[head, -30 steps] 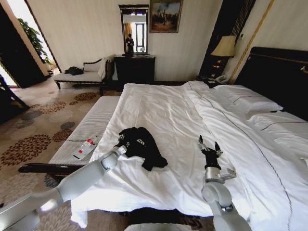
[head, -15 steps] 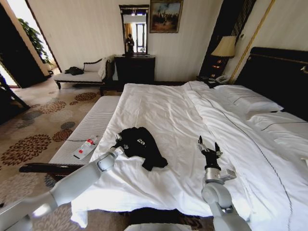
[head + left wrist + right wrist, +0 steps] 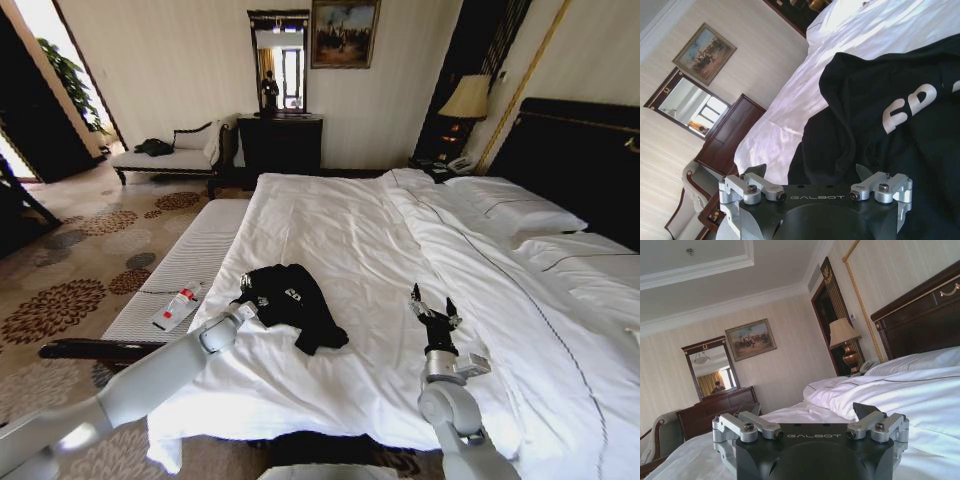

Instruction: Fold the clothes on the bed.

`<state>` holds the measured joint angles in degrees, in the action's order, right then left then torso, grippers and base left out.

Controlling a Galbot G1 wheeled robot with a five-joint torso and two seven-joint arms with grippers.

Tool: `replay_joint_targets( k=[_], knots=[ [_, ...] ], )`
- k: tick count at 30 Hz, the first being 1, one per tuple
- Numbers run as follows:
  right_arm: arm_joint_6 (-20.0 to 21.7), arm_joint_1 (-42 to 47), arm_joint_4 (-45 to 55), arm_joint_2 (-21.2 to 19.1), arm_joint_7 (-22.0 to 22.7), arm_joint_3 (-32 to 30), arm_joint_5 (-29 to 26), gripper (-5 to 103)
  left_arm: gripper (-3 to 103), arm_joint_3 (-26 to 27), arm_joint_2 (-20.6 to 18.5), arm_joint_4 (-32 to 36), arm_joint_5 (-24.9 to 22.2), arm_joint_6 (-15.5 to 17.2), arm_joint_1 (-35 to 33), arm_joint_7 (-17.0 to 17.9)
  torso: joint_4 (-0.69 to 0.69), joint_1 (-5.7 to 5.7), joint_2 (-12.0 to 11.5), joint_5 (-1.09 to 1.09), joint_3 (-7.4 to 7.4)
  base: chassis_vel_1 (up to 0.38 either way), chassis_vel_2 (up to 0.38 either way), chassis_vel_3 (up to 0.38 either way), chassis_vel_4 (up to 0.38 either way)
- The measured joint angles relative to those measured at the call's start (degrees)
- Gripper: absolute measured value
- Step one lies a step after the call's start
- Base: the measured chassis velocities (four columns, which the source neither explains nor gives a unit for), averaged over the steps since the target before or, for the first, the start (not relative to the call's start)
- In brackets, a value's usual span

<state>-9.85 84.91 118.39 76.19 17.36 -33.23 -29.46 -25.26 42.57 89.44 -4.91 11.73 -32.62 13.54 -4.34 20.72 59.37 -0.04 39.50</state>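
While your left gripper sits spread at the crumpled T-shirt, folding isn't started. Pinch its edge first. Right gripper waits spread beside it.

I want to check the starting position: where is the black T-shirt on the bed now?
In the head view the crumpled black T-shirt lies on the white sheet near the bed's foot-end left edge, beside the striped bench, with the left gripper at its edge.

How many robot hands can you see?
2. The left gripper is open at the near left edge of the crumpled black T-shirt. The right gripper stands open above the white bed, well apart from the shirt.
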Motion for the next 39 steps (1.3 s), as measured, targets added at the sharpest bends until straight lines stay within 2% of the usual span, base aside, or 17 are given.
replay_joint_targets(
  k=[3, 7, 17, 20, 22, 28, 32, 35, 37, 39],
  knots=[
    [0.02, -0.05, -0.14, 0.30, 0.00, 0.47, 0.35, 100, 100, 1.08, -1.45, 0.66, 0.28, -0.12, -1.06, -0.66, 0.02, 0.00, 0.00, 0.01, 0.00, 0.000, 0.000, 0.000, 0.000],
    [0.09, -0.11, -0.19, 0.44, 0.00, 0.84, 0.55, 100, 100, 2.18, -1.55, 0.44, 0.50, -0.51, -1.76, -1.07, 0.02, 0.00, 0.00, 0.00, 0.00, 0.000, 0.000, 0.000, 0.000],
    [0.22, -0.05, -0.28, 0.60, 0.01, 1.11, 0.87, 100, 100, 1.24, 2.93, -2.88, 0.61, -1.20, -1.04, -1.48, -0.01, 0.00, 0.00, 0.00, 0.00, 0.000, 0.000, 0.000, 0.000],
    [0.23, 0.04, -0.25, 0.60, 0.02, 1.05, 0.88, 100, 103, 0.96, 3.59, -3.48, 0.71, -1.20, -0.65, -1.48, 0.00, 0.00, 0.00, 0.01, 0.00, 0.000, 0.000, 0.000, 0.000],
    [0.23, 0.09, -0.25, 0.59, 0.02, 0.98, 0.88, 100, 99, 0.73, 4.13, -4.39, 0.83, -1.20, 0.01, -1.49, 0.01, 0.00, 0.00, 0.01, 0.00, 0.000, 0.000, 0.000, 0.000],
    [0.22, 0.09, -0.24, 0.64, 0.03, 1.05, 0.89, 100, 97, 0.70, 4.77, -5.23, 0.72, -1.23, 0.60, -1.49, 0.01, 0.00, 0.00, 0.01, 0.00, 0.000, 0.000, 0.000, 0.000],
    [0.19, 0.11, -0.24, 0.64, 0.04, 1.09, 0.90, 100, 89, 0.67, 5.90, -6.44, 0.70, -1.40, 1.06, -1.49, 0.01, 0.00, 0.00, 0.01, 0.00, 0.000, 0.000, 0.000, 0.000],
    [0.15, 0.17, -0.24, 0.56, 0.04, 0.97, 0.89, 100, 72, 0.53, 6.79, -7.36, 0.78, -1.70, 1.60, -1.75, 0.00, 0.00, 0.00, 0.01, 0.00, 0.000, 0.000, 0.000, 0.000],
    [0.13, 0.22, -0.24, 0.55, 0.05, 0.88, 0.89, 100, 72, 0.41, 6.90, -7.55, 0.86, -1.76, 1.81, -1.98, 0.00, 0.00, 0.00, 0.01, 0.00, 0.000, 0.000, 0.000, 0.000],
    [0.05, 0.37, -0.23, 0.51, 0.07, 0.76, 0.87, 100, 61, 0.20, 7.03, -7.98, 0.97, -1.85, 2.17, -2.24, 0.00, 0.00, 0.00, 0.01, 0.00, 0.000, 0.000, 0.000, 0.000]
  ],
)
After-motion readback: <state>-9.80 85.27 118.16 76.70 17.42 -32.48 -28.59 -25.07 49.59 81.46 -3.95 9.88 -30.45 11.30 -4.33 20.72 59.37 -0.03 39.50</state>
